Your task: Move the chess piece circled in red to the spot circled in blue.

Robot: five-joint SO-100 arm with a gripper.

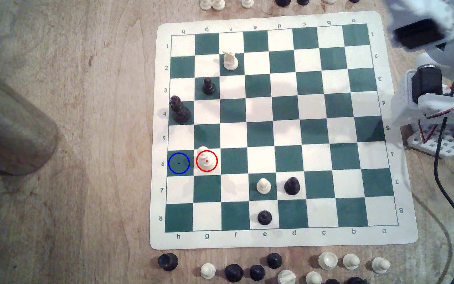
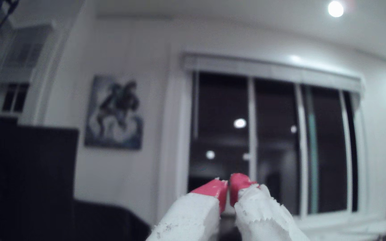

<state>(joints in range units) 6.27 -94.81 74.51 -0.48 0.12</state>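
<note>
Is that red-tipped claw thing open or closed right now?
Shut. In the wrist view the red-tipped white gripper has its two tips nearly touching, with nothing between them, and it points at a room wall.

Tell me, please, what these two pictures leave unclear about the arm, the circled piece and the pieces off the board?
- Arm: exterior view, motion-blurred and cut off by the right edge, so its pose is unclear.
- Tool: wrist view, red tips nearly together against a blurred room; the board is out of frame, so its height over the board is unknown.
- Piece: exterior view, the red ring covers its shape.
- Spare pieces: exterior view, some are cut by the top and bottom edges.
</note>
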